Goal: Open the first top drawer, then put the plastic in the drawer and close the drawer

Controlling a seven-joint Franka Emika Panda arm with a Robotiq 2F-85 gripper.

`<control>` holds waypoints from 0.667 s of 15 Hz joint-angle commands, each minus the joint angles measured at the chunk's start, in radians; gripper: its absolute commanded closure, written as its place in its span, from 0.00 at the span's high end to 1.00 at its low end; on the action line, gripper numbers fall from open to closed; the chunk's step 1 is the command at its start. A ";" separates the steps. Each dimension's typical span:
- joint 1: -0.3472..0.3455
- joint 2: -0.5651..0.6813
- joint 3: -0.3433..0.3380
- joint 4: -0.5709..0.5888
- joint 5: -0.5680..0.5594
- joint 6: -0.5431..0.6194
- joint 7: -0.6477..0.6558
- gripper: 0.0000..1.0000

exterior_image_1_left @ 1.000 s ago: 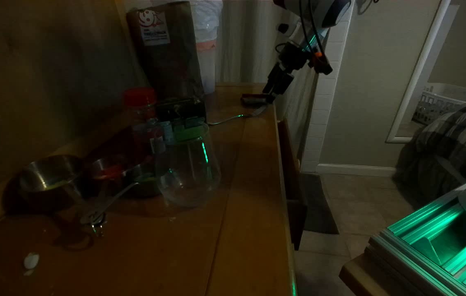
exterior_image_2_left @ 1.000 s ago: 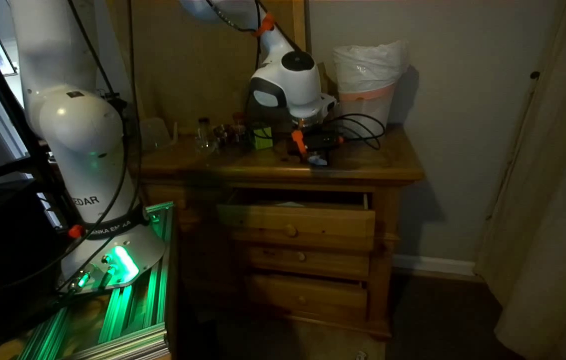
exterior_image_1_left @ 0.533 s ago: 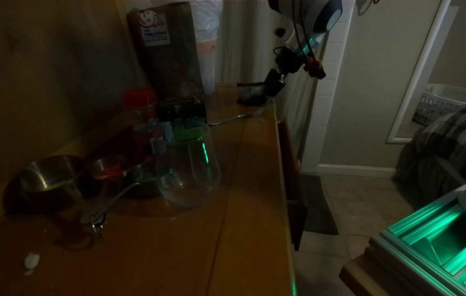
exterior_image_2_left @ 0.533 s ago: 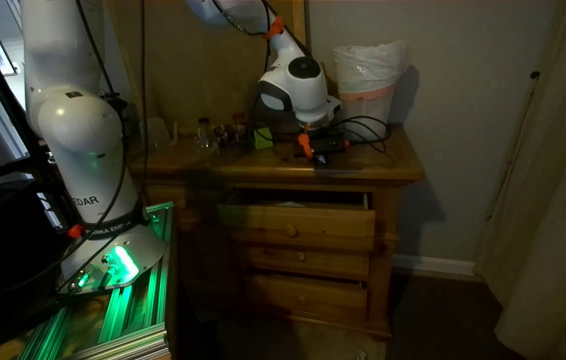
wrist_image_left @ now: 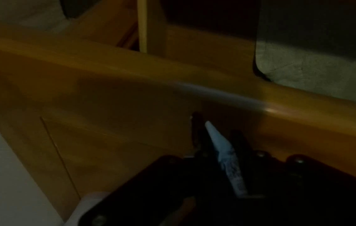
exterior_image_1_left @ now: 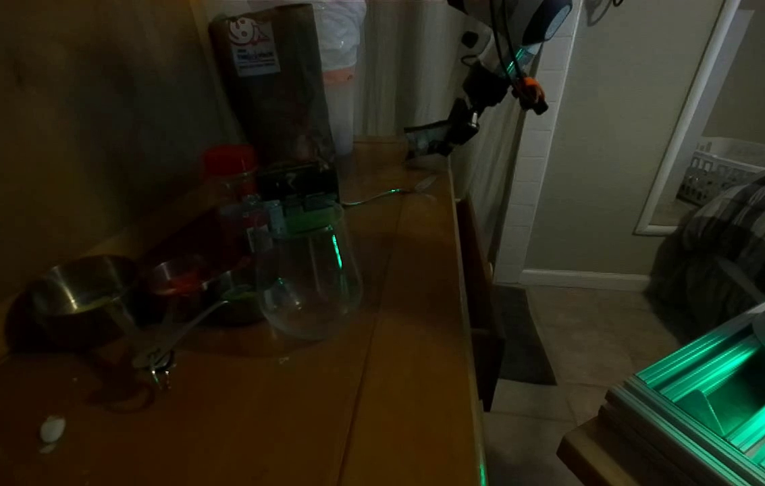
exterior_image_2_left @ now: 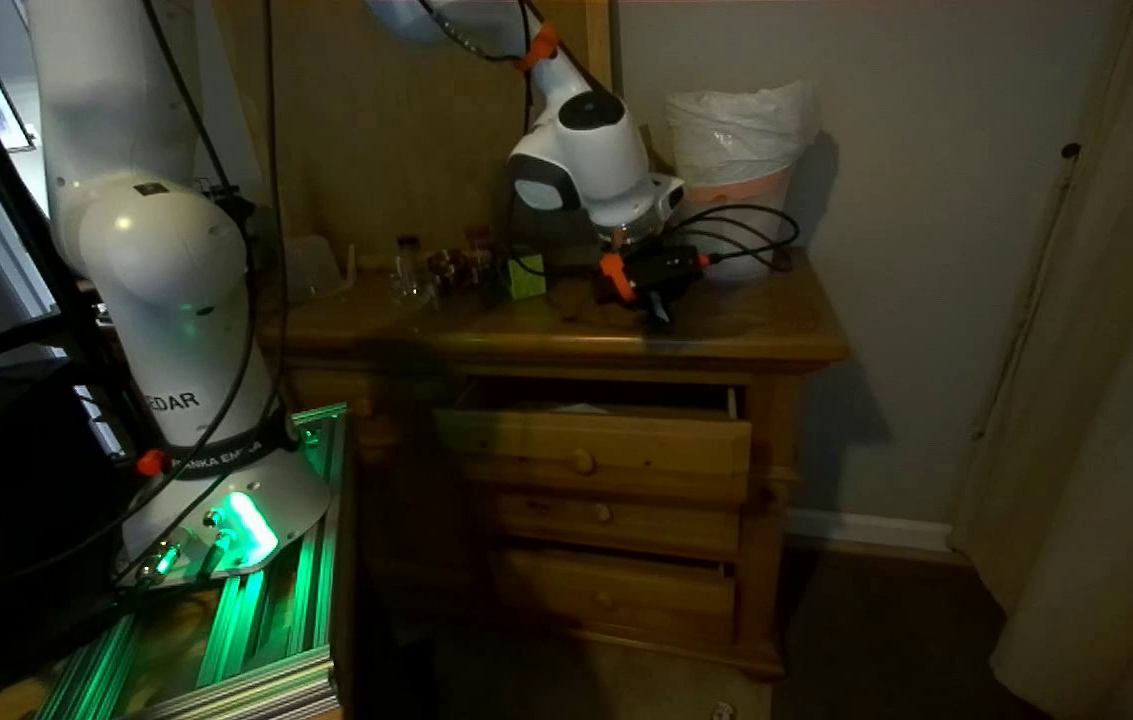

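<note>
The plastic, a small pale packet [exterior_image_1_left: 426,140] with dark edges, is at the far end of the dresser top in an exterior view. My gripper [wrist_image_left: 216,126] is shut on it: in the dim wrist view the white-blue packet [wrist_image_left: 228,157] stands edge-on and slanted between the two dark fingers. Where the pads meet it is too dark to make out. The top drawer [exterior_image_2_left: 591,455] is pulled out below and in front of the gripper. Part of its inside shows at the top of the wrist view, with a grey cloth-like piece [wrist_image_left: 316,69] in it.
A fork [exterior_image_1_left: 382,194] lies near the packet. A clear glass [exterior_image_1_left: 308,290], metal measuring cups [exterior_image_1_left: 85,287], a red-lidded jar [exterior_image_1_left: 228,160] and a brown paper bag [exterior_image_1_left: 274,88] stand along the dresser. Behind it rises a bin with a white liner [exterior_image_2_left: 741,150].
My jaws have come together on the packet. It lay flat on the dresser top, then tipped up, and is now gripped but not yet lifted. The top drawer has not moved.
</note>
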 commanded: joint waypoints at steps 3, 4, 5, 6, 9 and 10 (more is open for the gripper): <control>0.020 -0.148 -0.045 -0.199 -0.363 0.174 0.136 0.05; 0.035 -0.153 -0.079 -0.227 -0.437 0.194 0.170 0.05; 0.049 -0.157 -0.112 -0.251 -0.511 0.207 0.200 0.05; 0.063 -0.153 -0.149 -0.271 -0.584 0.218 0.229 0.05; 0.109 -0.147 -0.263 -0.305 -0.755 0.230 0.286 0.05; 0.126 -0.145 -0.297 -0.308 -0.796 0.227 0.299 0.05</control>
